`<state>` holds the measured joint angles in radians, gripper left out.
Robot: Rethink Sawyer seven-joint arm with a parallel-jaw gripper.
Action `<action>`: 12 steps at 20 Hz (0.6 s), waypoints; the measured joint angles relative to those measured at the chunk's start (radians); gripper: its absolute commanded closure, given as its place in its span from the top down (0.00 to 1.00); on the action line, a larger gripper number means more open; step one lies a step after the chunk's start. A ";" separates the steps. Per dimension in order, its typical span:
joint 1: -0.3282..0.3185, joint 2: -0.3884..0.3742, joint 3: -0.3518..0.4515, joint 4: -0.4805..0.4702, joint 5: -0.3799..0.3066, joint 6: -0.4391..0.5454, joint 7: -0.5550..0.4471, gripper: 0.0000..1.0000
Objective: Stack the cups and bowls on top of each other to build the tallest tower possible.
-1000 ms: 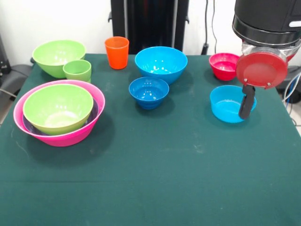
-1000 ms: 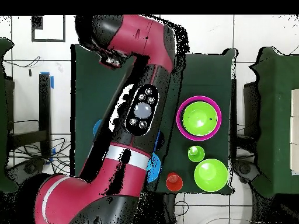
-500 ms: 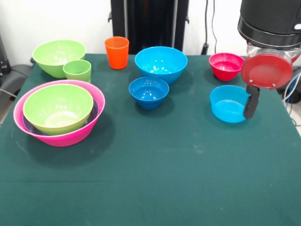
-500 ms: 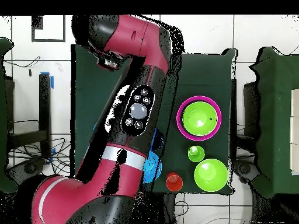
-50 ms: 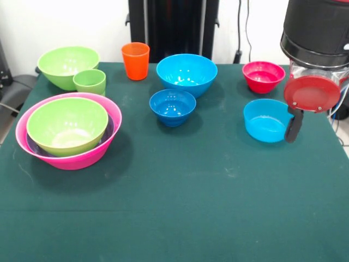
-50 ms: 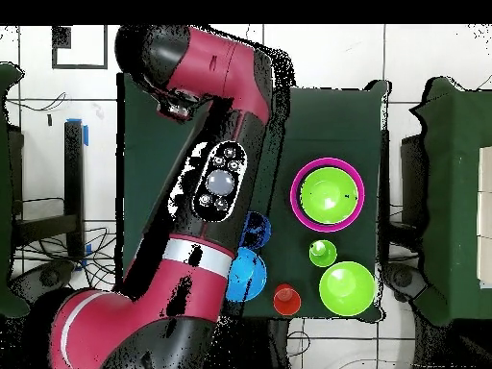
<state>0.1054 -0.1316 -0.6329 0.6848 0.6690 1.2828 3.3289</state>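
Bowls lie spread over the green worktop (image 5: pixel 174 207), with only the start of the tower (image 5: pixel 68 131) built at the left of the front view: a lime green bowl (image 5: pixel 67 124) nests in a purple bowl, of which only a rim shows, and that in the wide pink bowl (image 5: pixel 92 155), widest lowest so each seats in the one below. Loose pieces stand along the upper part of the frame: a second lime green bowl (image 5: pixel 66 64) with the light green cup (image 5: pixel 90 82) touching its front, the orange cup (image 5: pixel 135 60) upright, a large blue bowl (image 5: pixel 186 73), a smaller blue bowl (image 5: pixel 172 106) just before it, a red bowl (image 5: pixel 260 76) and a shallow blue bowl (image 5: pixel 265 120) at the right. The arm (image 6: pixel 216 183) descends at the upper right; its hand (image 5: pixel 293 124) hangs beside the shallow blue bowl's right rim, probably the next piece, and the hand holds nothing, though whether it is spread or closed cannot be told
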 measured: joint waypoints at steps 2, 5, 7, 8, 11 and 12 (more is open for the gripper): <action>0.003 0.000 0.000 0.011 0.000 0.000 0.000 1.00; 0.007 0.001 -0.003 0.023 0.000 0.000 0.000 1.00; 0.010 0.002 -0.007 0.031 0.000 0.000 0.000 1.00; 0.012 0.002 -0.010 0.035 0.000 0.000 0.000 1.00; 0.018 0.003 -0.021 0.048 0.000 0.000 0.000 1.00; 0.020 0.003 -0.025 0.052 0.000 0.000 0.000 1.00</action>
<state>0.1249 -0.1287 -0.6576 0.7371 0.6690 1.2828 3.3293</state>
